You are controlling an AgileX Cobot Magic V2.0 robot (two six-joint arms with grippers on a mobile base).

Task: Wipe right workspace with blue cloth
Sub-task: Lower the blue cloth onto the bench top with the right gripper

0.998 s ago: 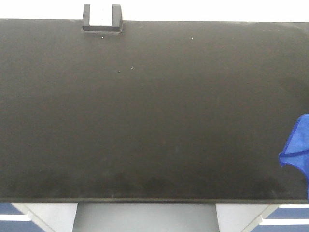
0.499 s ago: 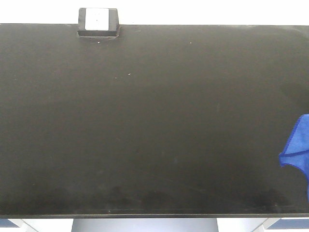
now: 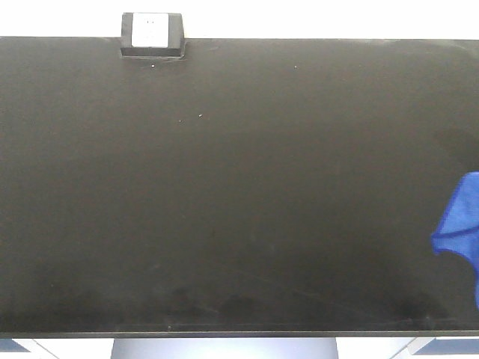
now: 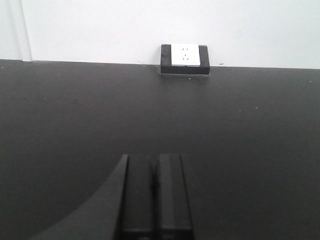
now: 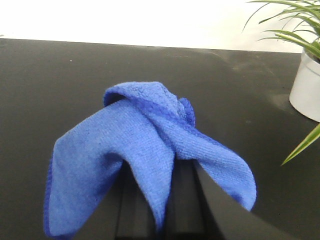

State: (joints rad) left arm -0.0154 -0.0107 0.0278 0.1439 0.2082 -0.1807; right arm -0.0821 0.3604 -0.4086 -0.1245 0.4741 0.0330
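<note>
The blue cloth (image 5: 145, 145) is pinched between the jaws of my right gripper (image 5: 160, 220) and drapes over both fingers above the black table (image 5: 60, 85). In the front view the blue cloth (image 3: 462, 224) shows at the right edge of the black table (image 3: 239, 187); the right gripper itself is not seen there. My left gripper (image 4: 155, 165) is shut and empty, its two black fingers pressed together over the table (image 4: 250, 150). It is out of the front view.
A black socket box with a white face (image 3: 152, 36) sits at the table's far edge, also in the left wrist view (image 4: 184, 59). A potted plant in a white pot (image 5: 306, 87) stands at the right. A white wall runs behind the table.
The front view shifted a little between one second and half a second ago, then held still. The blue cloth at the right edge has barely moved.
</note>
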